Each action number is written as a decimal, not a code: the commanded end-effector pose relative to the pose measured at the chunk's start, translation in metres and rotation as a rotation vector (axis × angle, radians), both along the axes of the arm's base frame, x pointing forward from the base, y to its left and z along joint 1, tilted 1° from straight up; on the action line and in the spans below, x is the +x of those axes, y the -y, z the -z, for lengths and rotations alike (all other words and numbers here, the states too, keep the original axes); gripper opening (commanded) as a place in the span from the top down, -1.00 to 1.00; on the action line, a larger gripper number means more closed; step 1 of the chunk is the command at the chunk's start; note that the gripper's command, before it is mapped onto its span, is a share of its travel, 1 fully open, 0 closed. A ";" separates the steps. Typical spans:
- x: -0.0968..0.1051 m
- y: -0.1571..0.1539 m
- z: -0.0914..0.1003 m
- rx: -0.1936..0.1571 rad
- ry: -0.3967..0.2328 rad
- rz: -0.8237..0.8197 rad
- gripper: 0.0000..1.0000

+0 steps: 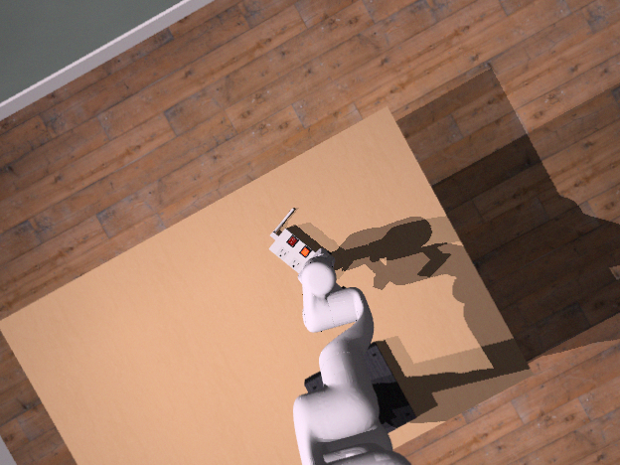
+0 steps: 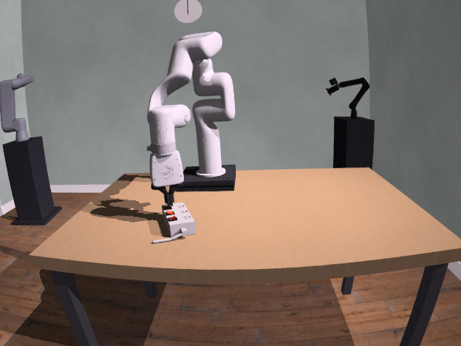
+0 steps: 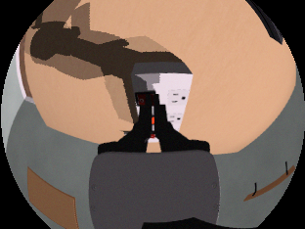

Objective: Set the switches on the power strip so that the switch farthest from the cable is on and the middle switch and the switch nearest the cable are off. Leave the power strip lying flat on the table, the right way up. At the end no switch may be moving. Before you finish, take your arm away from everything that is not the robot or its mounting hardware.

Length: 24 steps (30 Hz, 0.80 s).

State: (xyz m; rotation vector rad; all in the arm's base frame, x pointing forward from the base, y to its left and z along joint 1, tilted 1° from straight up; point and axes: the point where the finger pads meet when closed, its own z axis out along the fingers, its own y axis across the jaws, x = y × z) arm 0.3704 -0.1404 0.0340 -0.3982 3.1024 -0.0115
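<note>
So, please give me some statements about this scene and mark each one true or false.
1. The white rectangular power strip lies flat on the tan wooden table. True.
2. The gripper, its jaws spread wide, grasps the strip. False: the jaws are shut and hold nothing.
3. The gripper is at the strip's end away from the grey cable. True.
4. The strip hangs over the table edge. False: it lies well inside the edge.

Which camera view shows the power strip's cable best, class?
The exterior view: the grey cable lies in full on the table, leaving the power strip. The top view shows it small; the wrist view does not show it.
</note>
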 end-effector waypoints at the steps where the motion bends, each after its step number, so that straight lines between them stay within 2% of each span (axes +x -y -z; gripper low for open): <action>1: 0.001 0.000 -0.001 -0.001 0.003 0.000 1.00; 24: 0.001 0.001 0.002 -0.001 0.003 0.000 1.00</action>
